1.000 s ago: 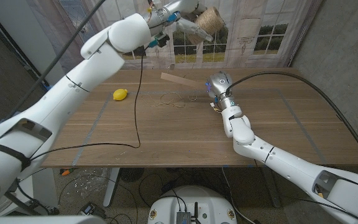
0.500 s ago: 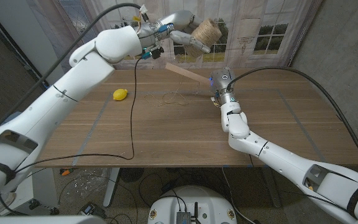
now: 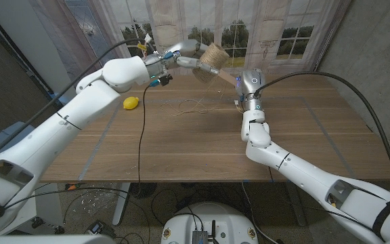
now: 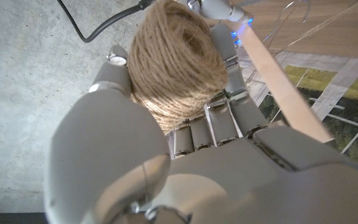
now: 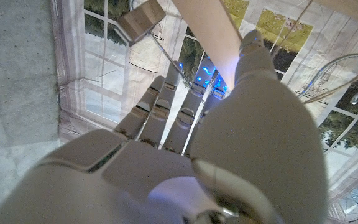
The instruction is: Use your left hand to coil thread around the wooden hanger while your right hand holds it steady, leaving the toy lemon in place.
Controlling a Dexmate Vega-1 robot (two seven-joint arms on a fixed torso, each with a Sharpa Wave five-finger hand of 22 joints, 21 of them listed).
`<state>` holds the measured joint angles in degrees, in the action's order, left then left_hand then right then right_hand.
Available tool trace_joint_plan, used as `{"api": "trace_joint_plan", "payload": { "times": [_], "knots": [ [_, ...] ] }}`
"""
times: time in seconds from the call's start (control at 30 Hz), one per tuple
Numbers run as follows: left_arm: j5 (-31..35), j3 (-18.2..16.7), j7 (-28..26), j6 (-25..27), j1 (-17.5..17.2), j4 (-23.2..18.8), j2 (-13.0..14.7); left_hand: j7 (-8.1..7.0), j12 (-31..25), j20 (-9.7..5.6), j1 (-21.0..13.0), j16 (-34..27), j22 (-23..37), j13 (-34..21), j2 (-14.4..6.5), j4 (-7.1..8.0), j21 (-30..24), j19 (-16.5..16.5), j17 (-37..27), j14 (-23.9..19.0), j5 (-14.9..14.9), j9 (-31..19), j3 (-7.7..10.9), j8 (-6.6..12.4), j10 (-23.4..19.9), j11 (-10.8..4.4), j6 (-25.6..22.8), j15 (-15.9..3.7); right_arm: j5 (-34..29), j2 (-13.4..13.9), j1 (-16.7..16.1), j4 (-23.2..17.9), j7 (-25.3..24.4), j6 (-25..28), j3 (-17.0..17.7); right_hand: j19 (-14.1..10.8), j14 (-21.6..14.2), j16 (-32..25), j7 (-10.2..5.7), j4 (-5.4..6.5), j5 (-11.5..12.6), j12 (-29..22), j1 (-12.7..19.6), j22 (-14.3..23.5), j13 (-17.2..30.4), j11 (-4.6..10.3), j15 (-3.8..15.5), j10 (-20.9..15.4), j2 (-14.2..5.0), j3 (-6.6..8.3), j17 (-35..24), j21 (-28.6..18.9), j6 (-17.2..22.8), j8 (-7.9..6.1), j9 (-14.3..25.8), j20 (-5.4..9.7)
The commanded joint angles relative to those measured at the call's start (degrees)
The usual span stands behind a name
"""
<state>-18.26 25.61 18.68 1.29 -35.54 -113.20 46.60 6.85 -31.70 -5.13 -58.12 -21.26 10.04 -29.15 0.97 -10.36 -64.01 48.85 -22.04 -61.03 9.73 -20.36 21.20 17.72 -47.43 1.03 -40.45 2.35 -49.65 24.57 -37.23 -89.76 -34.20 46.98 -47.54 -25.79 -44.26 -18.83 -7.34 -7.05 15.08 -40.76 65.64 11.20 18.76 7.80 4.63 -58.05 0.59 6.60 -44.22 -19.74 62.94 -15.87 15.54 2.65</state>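
left hand (image 3: 181, 57) gripping twine ball (image 3: 212, 58) above bench (image 3: 181, 149) far edge | right hand (image 3: 250, 81) fingers curling around wooden hanger (image 5: 207, 37), holding it raised | loose thread (image 3: 193, 107) lying on bench | toy lemon (image 3: 132, 103) sitting left, well apart

Wooden table (image 3: 181, 146), centre of frame; toy lemon (image 3: 131, 103) resting upper left; loose thread (image 3: 193, 107) lying upper centre; black cable (image 3: 139, 152) trailing left of centre

Wooden table (image 3: 181, 149), window-print backdrop (image 3: 276, 34), black cable (image 3: 141, 135)
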Motion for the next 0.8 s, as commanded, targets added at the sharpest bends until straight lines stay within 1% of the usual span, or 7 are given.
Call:
{"api": "trace_joint_plan", "payload": {
  "times": [0.03,0.1,0.17,0.4,0.47,0.63,0.8],
  "knots": [
    [-7.2,-0.1,-1.7,0.3,-4.1,5.1,0.1,-2.79,-5.4,-4.05,-6.7,0.2,0.1,-4.8,-9.5,1.38,-0.3,1.6,-0.1,-13.7,0.0,-0.1,12.75,-0.10,-7.9,-7.51,-12.5,-15.41,5.7,-0.6,-2.8,-3.3,-8.9,2.4,4.4,0.3,-1.0,0.5,1.13,0.50,0.5,-0.4,8.8,0.1,7.8,0.45,8.88,-1.2,-9.53,0.20,-0.2,-0.2,0.9,-0.28,0.3,0.30],
    [-7.9,-0.2,-2.7,0.6,-4.8,6.3,-0.1,-2.75,-5.3,-4.07,-6.7,0.3,0.1,-4.7,-9.5,1.34,-0.3,1.6,-0.1,-13.7,0.0,-0.2,12.82,-0.09,-8.0,-7.38,-12.6,-15.42,6.6,-0.6,-3.2,-3.7,-10.2,2.5,5.3,0.2,-1.0,0.6,1.13,0.45,0.5,-0.4,8.8,0.1,7.8,0.43,8.92,-1.3,-9.55,0.24,-0.3,-0.3,0.9,-0.28,0.3,0.25],
    [-8.1,-0.2,-3.2,0.8,-5.0,6.6,0.0,-2.78,-5.3,-4.08,-6.7,0.4,0.1,-4.7,-9.5,1.34,-0.4,1.6,0.0,-13.8,0.0,-0.2,12.85,-0.14,-7.9,-7.43,-12.6,-15.43,7.1,-0.5,-3.3,-3.9,-10.8,2.6,5.4,0.2,-1.0,0.7,1.21,0.47,0.5,-0.4,8.8,0.1,7.7,0.31,8.90,-1.4,-9.59,0.27,-0.2,-0.3,0.9,-0.25,0.3,0.16],
    [-9.4,-0.6,-6.2,4.3,-6.0,8.5,0.7,-2.64,-5.4,-4.10,-6.6,0.6,0.1,-4.9,-9.5,1.28,-0.5,1.6,0.0,-13.9,0.0,-0.4,13.04,-0.28,-7.9,-7.41,-12.7,-15.40,9.4,-0.3,-4.0,-4.5,-13.6,2.0,6.6,0.3,-1.2,1.0,1.23,0.50,0.6,-0.5,8.7,0.1,7.8,0.41,8.88,-1.3,-9.53,0.21,-0.3,-0.3,0.9,-0.24,0.3,0.18],
    [-10.1,-0.9,-7.3,5.6,-6.3,9.7,0.6,-2.63,-5.5,-4.04,-6.6,0.6,0.1,-4.9,-9.5,1.28,-0.5,1.5,0.0,-14.0,0.0,-0.4,13.09,-0.33,-7.8,-7.36,-12.7,-15.38,10.3,-0.4,-4.5,-4.8,-14.8,1.4,7.3,0.3,-1.2,1.0,1.21,0.52,0.6,-0.5,8.7,0.1,7.7,0.39,8.86,-1.4,-9.53,0.20,-0.3,-0.3,0.9,-0.26,0.3,0.13],
    [-10.3,-1.1,-9.8,7.5,-6.7,11.1,0.8,-2.70,-5.4,-4.04,-6.6,0.7,0.1,-4.8,-9.4,1.23,-0.6,1.6,0.0,-14.0,0.0,-0.5,13.22,-0.44,-7.8,-7.48,-12.7,-15.40,11.1,-0.2,-4.7,-5.1,-16.3,1.1,7.5,0.3,-1.4,1.2,1.24,0.47,0.6,-0.5,8.8,0.1,7.8,0.34,8.94,-1.3,-9.51,0.20,-0.4,-0.3,0.9,-0.24,0.3,0.17],
    [-10.1,-1.6,-12.5,9.9,-6.7,12.0,1.4,-2.63,-5.5,-4.07,-6.6,0.9,0.1,-4.9,-9.4,1.22,-0.7,1.6,0.0,-14.0,0.0,-0.5,13.30,-0.55,-7.9,-7.29,-12.8,-15.40,10.5,0.8,-5.0,-5.7,-17.2,1.1,6.7,0.4,-1.4,1.3,1.24,0.40,0.6,-0.6,8.8,0.1,7.7,0.42,8.95,-1.3,-9.46,0.20,-0.5,-0.4,0.9,-0.23,0.3,0.17]
  ]
}}
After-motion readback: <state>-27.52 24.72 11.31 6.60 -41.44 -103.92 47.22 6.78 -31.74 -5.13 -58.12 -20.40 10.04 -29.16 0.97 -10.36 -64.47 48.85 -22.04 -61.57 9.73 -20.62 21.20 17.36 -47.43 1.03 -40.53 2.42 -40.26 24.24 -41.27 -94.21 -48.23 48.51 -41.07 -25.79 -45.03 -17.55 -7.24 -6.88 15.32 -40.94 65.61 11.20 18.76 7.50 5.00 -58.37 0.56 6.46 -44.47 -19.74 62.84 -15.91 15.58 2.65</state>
